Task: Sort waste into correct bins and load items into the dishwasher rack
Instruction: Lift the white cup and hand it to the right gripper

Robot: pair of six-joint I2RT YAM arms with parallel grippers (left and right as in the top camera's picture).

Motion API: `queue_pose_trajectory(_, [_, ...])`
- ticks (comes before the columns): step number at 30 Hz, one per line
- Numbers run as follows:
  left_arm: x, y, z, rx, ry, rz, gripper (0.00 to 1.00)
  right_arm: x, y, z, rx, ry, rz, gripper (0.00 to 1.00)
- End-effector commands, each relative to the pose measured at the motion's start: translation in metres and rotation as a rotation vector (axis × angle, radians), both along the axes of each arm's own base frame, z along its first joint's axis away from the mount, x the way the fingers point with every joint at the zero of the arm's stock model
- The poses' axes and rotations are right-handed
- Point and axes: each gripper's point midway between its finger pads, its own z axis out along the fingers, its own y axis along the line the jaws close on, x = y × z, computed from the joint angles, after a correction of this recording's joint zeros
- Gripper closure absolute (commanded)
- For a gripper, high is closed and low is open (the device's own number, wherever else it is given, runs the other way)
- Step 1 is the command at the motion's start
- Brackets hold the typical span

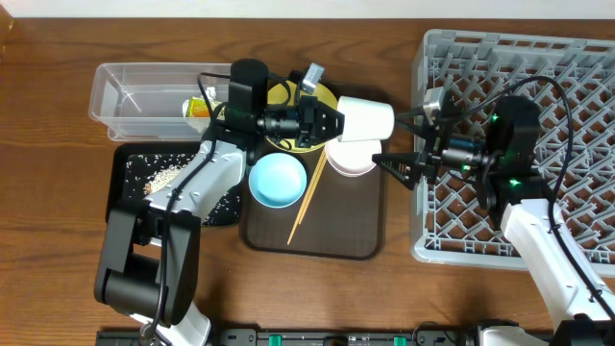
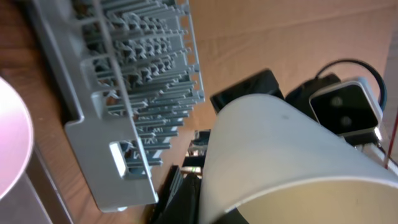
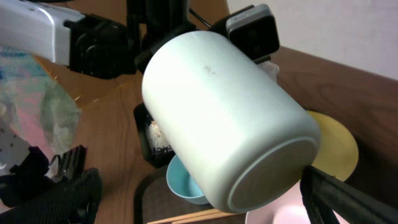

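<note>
My left gripper (image 1: 332,120) is shut on the rim of the small white cup (image 1: 366,117) and holds it on its side above the white bowl (image 1: 351,159). The cup fills the left wrist view (image 2: 280,155) and the right wrist view (image 3: 230,118). My right gripper (image 1: 386,137) is open, with a finger on each side of the cup's base (image 3: 205,205). The light blue bowl (image 1: 277,180) and the chopsticks (image 1: 307,197) lie on the brown tray. The yellow plate (image 1: 285,94) is partly hidden under my left arm. The grey dishwasher rack (image 1: 519,58) stands at the right.
The clear container (image 1: 135,96) at the back left holds the yellow-green wrapper (image 1: 197,106). The black tray (image 1: 130,183) in front of it holds white rice scraps (image 1: 163,173). The dark brown serving tray (image 1: 336,231) lies in the middle.
</note>
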Motion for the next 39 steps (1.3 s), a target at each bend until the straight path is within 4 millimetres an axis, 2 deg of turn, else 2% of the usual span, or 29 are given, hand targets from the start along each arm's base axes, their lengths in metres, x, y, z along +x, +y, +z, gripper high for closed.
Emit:
queue_pose_trajectory(1, [-0.02, -0.008, 0.011, -0.039, 0.002, -0.108, 0.94, -0.007, 0.007, 0.008, 0.022, -0.032, 0.067, 0.01])
queue_pose_trajectory(7, [-0.032, -0.018, 0.013, -0.045, 0.009, -0.159, 0.94, -0.007, 0.007, 0.009, 0.023, -0.036, 0.067, 0.06])
queue_pose_trajectory(13, [-0.043, -0.025, 0.014, -0.053, 0.012, -0.204, 0.94, 0.0, 0.005, 0.006, 0.007, -0.037, 0.03, 0.06])
queue_pose_trajectory(19, [-0.036, -0.017, 0.016, -0.059, -0.004, -0.185, 0.94, 0.0, 0.004, 0.004, 0.006, -0.013, 0.019, 0.06])
queue_pose_trajectory(23, [-0.027, -0.006, 0.017, -0.064, -0.009, -0.159, 0.94, 0.002, 0.001, 0.001, 0.001, 0.012, 0.0, 0.01])
queue_pose_trajectory(27, [-0.034, -0.004, 0.02, -0.079, -0.003, -0.199, 0.94, 0.004, -0.001, 0.004, 0.003, -0.011, -0.004, 0.01])
queue_pose_trajectory(35, [-0.055, -0.023, 0.021, -0.085, 0.003, -0.281, 0.94, 0.003, 0.003, 0.011, 0.012, -0.061, 0.017, 0.01])
queue_pose_trajectory(39, [-0.059, -0.028, 0.021, -0.083, 0.001, -0.29, 0.94, 0.0, 0.005, 0.013, 0.018, -0.068, 0.035, 0.02])
